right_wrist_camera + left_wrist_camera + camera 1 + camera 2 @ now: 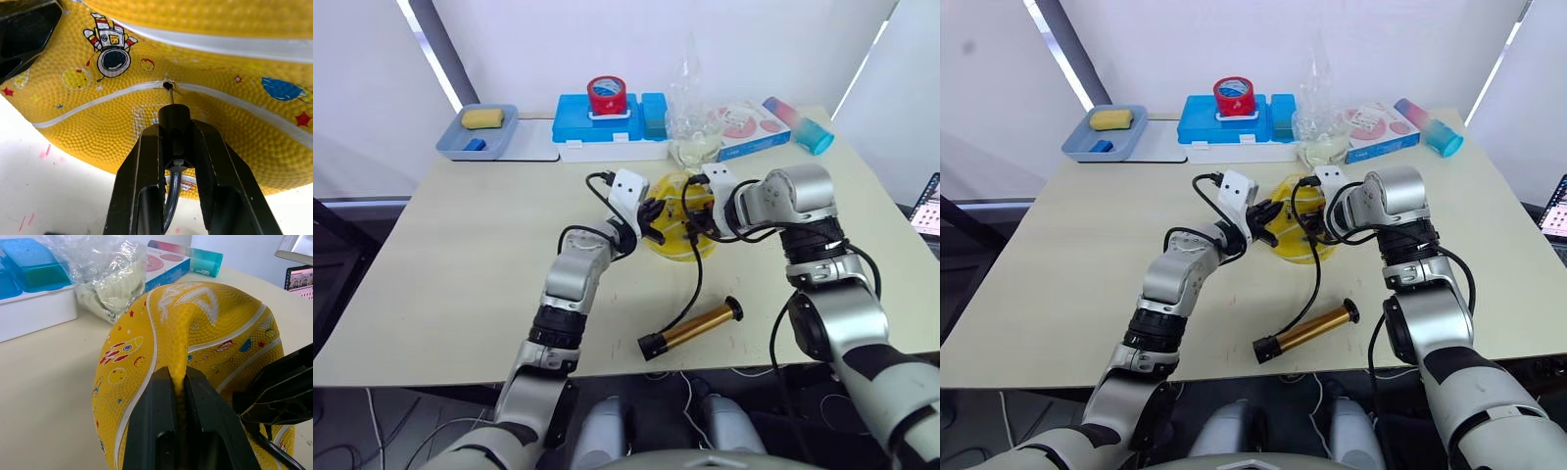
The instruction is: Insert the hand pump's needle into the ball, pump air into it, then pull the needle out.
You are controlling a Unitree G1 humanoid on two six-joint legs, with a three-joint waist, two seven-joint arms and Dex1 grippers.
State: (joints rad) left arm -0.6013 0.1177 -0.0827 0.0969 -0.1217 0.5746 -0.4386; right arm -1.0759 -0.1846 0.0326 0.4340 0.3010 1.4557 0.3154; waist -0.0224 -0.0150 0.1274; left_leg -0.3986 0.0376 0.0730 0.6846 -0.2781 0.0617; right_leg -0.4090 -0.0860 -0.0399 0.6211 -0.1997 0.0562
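The yellow ball (677, 235), limp and creased, lies at the table's middle. My left gripper (179, 382) is shut on a pinched fold of the ball (205, 333). My right gripper (172, 134) is shut on the needle's black fitting, and the needle (170, 97) has its tip in the valve hole on the ball's white stripe (167, 86). The black hose (695, 284) runs down from there to the copper-brown hand pump (690, 329), which lies on the table near the front edge.
Along the table's back stand a grey tray (480, 137) with a yellow sponge, a blue box (607, 122) with a red tape roll (606, 95) on it, a clear plastic bag (690, 108), a flat pink-and-white box (749, 125) and a teal tube (803, 125).
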